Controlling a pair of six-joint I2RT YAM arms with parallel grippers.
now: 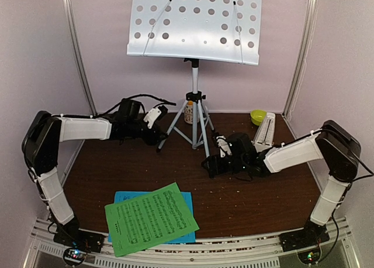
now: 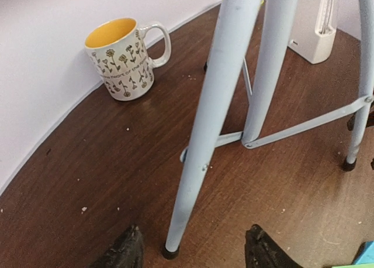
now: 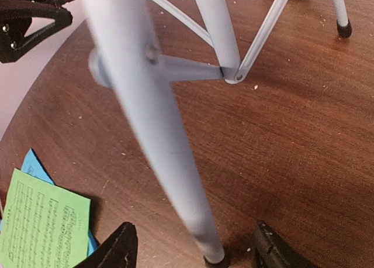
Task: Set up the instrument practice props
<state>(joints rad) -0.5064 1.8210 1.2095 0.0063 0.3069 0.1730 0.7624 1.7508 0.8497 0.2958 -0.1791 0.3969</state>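
The white perforated music stand (image 1: 196,25) is upright on its silver tripod (image 1: 194,113) at the back middle of the table. My left gripper (image 2: 193,244) is open, its fingers on either side of the tripod's left leg (image 2: 204,133) near the foot, clear of it. My right gripper (image 3: 193,244) is open in the same way around the right leg (image 3: 158,127). The green music sheet (image 1: 151,218) lies over the blue one (image 1: 123,196) at the near edge. The white metronome (image 1: 265,130) stands at the back right.
A patterned mug (image 2: 120,57) with an orange inside stands by the back wall behind the tripod. A small lime-green bowl (image 1: 258,116) sits beside the metronome. Walls close in the table (image 1: 234,198) on three sides.
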